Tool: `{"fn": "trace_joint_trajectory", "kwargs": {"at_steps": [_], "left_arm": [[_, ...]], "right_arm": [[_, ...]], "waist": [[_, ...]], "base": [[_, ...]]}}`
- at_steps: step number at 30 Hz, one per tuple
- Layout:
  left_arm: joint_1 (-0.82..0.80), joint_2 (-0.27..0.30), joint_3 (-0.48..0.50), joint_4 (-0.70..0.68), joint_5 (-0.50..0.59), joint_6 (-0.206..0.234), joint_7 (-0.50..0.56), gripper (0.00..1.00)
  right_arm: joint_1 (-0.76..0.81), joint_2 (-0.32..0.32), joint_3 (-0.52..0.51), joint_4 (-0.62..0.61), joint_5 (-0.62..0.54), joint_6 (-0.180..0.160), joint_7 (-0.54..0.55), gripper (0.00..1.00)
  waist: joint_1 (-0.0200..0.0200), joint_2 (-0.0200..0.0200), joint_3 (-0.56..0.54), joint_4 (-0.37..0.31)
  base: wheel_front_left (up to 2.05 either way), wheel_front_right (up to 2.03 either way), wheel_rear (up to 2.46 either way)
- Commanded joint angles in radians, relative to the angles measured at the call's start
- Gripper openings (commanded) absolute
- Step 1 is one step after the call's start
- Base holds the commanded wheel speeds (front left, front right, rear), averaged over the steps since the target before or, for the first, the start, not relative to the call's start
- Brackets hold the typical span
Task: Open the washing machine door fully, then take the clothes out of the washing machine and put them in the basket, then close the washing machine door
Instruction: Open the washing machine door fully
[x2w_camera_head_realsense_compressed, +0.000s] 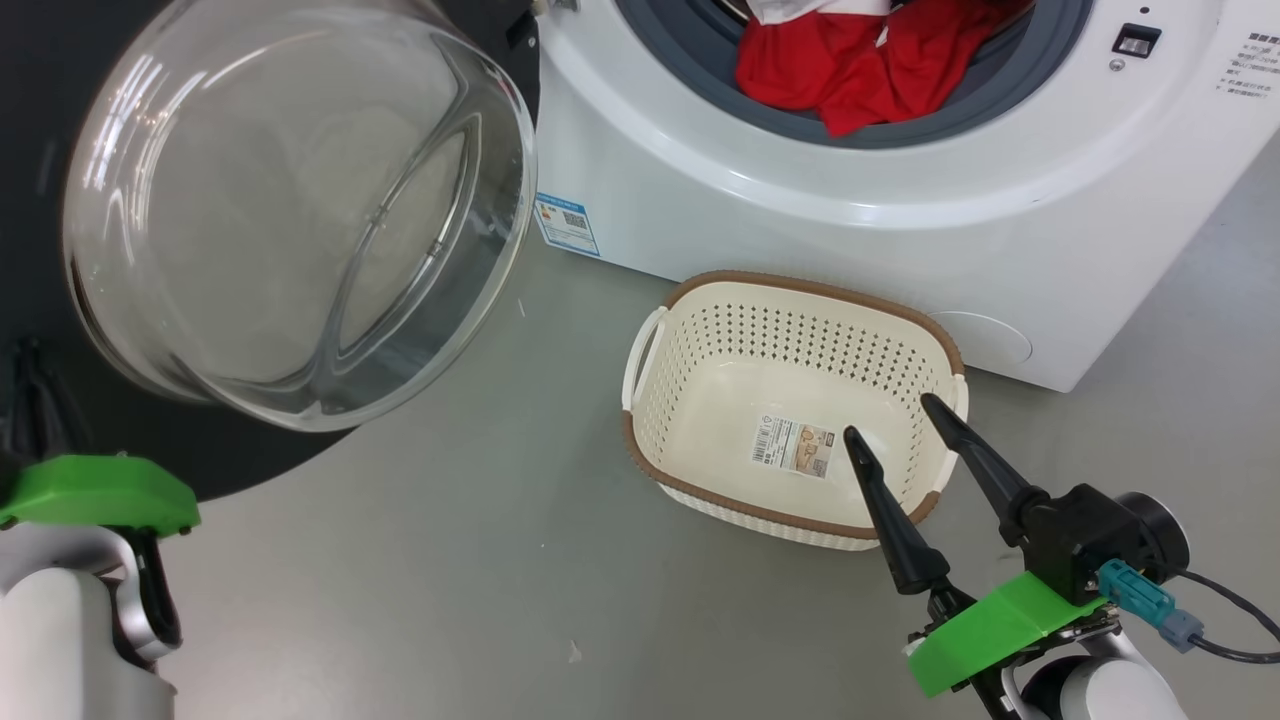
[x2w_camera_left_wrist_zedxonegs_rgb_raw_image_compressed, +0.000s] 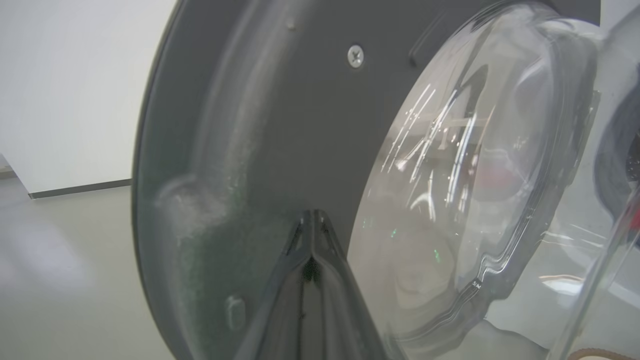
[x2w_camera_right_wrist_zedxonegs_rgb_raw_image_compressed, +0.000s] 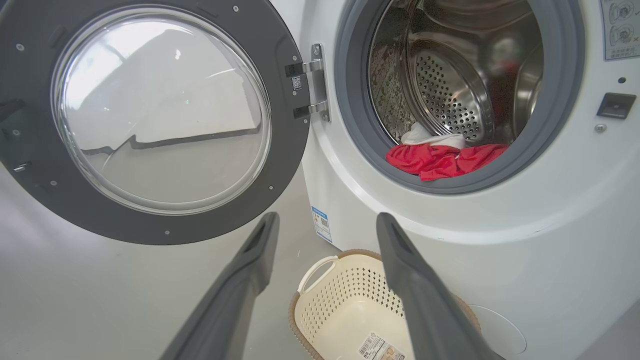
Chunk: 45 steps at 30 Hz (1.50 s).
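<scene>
Washing machine (x2w_camera_head_realsense_compressed: 900, 200): white front-loader on grey floor (x2w_camera_head_realsense_compressed: 500, 560), drum mouth uncovered, grey rubber ring and perforated steel drum visible in right wrist view. Washing machine door (x2w_camera_head_realsense_compressed: 290, 220): swung wide open on its hinge at the robot's left of the mouth, inner side with bulging glass bowl facing the head camera, well clear of the opening. Basket (x2w_camera_head_realsense_compressed: 800, 290): upright on the floor just in front of the machine, below the mouth; nothing inside but a paper label on its bottom. Clothes (x2w_camera_head_realsense_compressed: 850, 70): red with a white piece, lying at the bottom of the drum mouth, front fold draped over the rubber ring. Right gripper (x2w_camera_head_realsense_compressed: 888, 415): fingers spread wide, nothing between them, over the basket's near right corner. Left gripper (x2w_camera_left_wrist_zedxonegs_rgb_raw_image_compressed: 312, 220): fingers pressed together, empty, tips close to the door's dark inner rim beside the glass; contact cannot be told
</scene>
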<state>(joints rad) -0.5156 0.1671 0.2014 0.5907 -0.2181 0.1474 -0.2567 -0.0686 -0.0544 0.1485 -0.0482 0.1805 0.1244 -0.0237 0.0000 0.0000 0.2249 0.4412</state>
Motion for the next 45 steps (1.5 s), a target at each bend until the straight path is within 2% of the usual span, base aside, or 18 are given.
{"fn": "trace_joint_trajectory", "kwargs": {"at_steps": [1, 3, 4, 5, 6, 7, 8, 18, 26, 34, 41, 45], "left_arm": [[0.004, 0.04, 0.036, -0.039, 0.009, -0.007, -0.005, 0.0], [0.014, 0.026, 0.037, -0.059, 0.013, -0.009, -0.005, 0.0], [0.019, 0.019, 0.037, -0.069, 0.013, -0.01, -0.005, 0.36], [0.025, 0.013, 0.038, -0.079, 0.014, -0.011, -0.005, 0.46], [0.032, 0.009, 0.038, -0.091, 0.017, -0.012, -0.005, 0.51], [0.039, 0.004, 0.037, -0.104, 0.02, -0.013, -0.005, 0.97], [0.047, -0.002, 0.037, -0.119, 0.021, -0.014, -0.005, 1.0], [0.14, -0.052, 0.018, -0.3, 0.018, -0.047, -0.005, 1.0], [0.212, -0.075, 0.003, -0.437, -0.006, -0.053, -0.005, 1.0], [0.267, -0.076, -0.066, -0.549, -0.024, -0.127, 0.002, 1.0], [0.33, -0.069, -0.106, -0.601, -0.013, -0.145, 0.031, 1.0], [0.358, -0.066, -0.123, -0.618, -0.026, -0.171, 0.032, 1.0]], "right_arm": [[-0.034, 0.004, 0.031, -0.021, 0.005, 0.006, -0.011, 1.0], [-0.037, 0.004, 0.03, -0.016, 0.007, 0.006, -0.016, 1.0], [-0.038, 0.004, 0.028, -0.014, 0.009, 0.006, -0.02, 1.0], [-0.039, 0.004, 0.026, -0.012, 0.01, 0.006, -0.023, 1.0], [-0.039, 0.004, 0.024, -0.009, 0.012, 0.006, -0.026, 1.0], [-0.039, 0.004, 0.023, -0.007, 0.014, 0.006, -0.03, 1.0], [-0.039, 0.004, 0.021, -0.005, 0.016, 0.006, -0.033, 1.0], [-0.04, 0.004, 0.016, 0.027, 0.042, 0.006, -0.077, 1.0], [-0.041, 0.004, -0.008, 0.042, 0.04, 0.006, -0.112, 1.0], [-0.037, 0.004, -0.035, 0.057, 0.052, 0.006, -0.151, 1.0], [-0.024, 0.004, -0.053, 0.07, 0.056, 0.006, -0.175, 1.0], [-0.014, 0.004, -0.061, 0.072, 0.055, 0.006, -0.183, 1.0]], "waist": [[0.0, 0.0, -0.002, -0.001], [0.0, 0.0, -0.005, -0.003], [0.0, 0.0, -0.006, -0.004], [0.0, 0.0, -0.008, -0.006], [0.0, 0.0, -0.01, -0.008], [0.0, 0.0, -0.012, -0.01], [0.0, 0.0, -0.014, -0.012], [0.0, 0.0, -0.041, -0.043], [0.0, 0.0, -0.059, -0.086], [0.0, 0.0, -0.082, -0.141], [0.0, 0.0, -0.11, -0.206], [0.0, 0.0, -0.119, -0.248]], "base": [[0.0, 0.0, 0.0], [0.0, 0.0, 0.0], [0.0, 0.0, 0.0], [0.0, 0.0, 0.0], [0.0, 0.0, 0.0], [0.0, 0.0, 0.0], [0.0, 0.0, 0.0], [0.0, 0.0, 0.0], [0.0, 0.0, 0.0], [0.0, 0.0, 0.0], [0.0, 0.0, 0.0], [0.0, 0.0, 0.0]]}}
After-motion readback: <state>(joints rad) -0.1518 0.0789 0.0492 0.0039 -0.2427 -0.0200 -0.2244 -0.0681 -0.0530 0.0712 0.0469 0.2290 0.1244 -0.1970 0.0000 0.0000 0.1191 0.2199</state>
